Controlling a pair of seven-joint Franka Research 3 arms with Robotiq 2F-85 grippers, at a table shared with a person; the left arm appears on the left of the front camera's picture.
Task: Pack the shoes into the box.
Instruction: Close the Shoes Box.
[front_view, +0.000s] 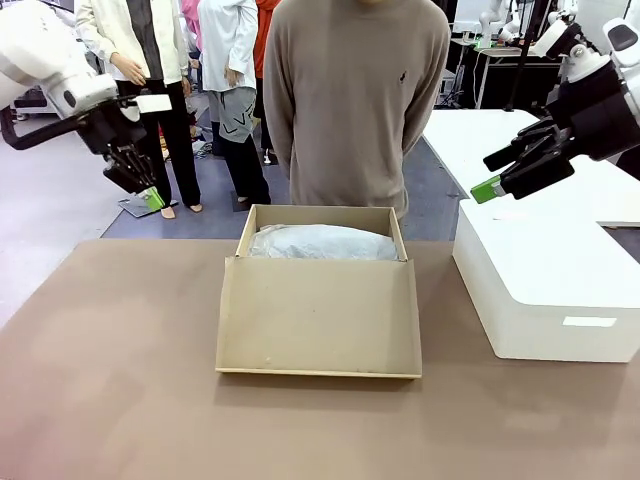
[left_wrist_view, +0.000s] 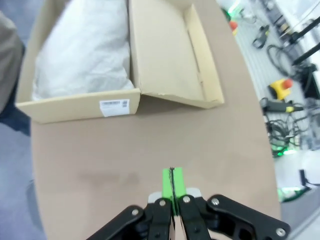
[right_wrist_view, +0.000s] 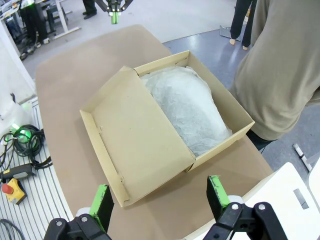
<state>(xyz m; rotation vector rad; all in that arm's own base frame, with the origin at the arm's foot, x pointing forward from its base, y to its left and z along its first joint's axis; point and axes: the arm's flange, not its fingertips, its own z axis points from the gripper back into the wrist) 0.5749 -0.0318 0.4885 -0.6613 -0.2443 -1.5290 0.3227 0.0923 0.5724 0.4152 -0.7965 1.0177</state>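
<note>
The tan cardboard box (front_view: 320, 211) lies open mid-table, its wide flap lid (front_view: 318, 318) folded down toward me. Crumpled white tissue paper (front_view: 322, 243) fills its inside. The shoes are hidden or out of view. My left gripper (front_view: 152, 198) hangs shut with nothing in it, high above the table's far left corner. In its wrist view the green pads (left_wrist_view: 168, 183) press together over bare tabletop, with the box (left_wrist_view: 80, 107) beyond them. My right gripper (front_view: 492, 172) is open and raised at the right; in its wrist view it (right_wrist_view: 159, 197) frames the lid (right_wrist_view: 135, 145) and tissue (right_wrist_view: 187, 107).
A large white rounded box (front_view: 545, 290) stands on the table at the right, under my right gripper. A person in a tan sweater (front_view: 350, 100) stands at the far edge behind the box. Bare brown tabletop (front_view: 110, 380) runs along the left and front.
</note>
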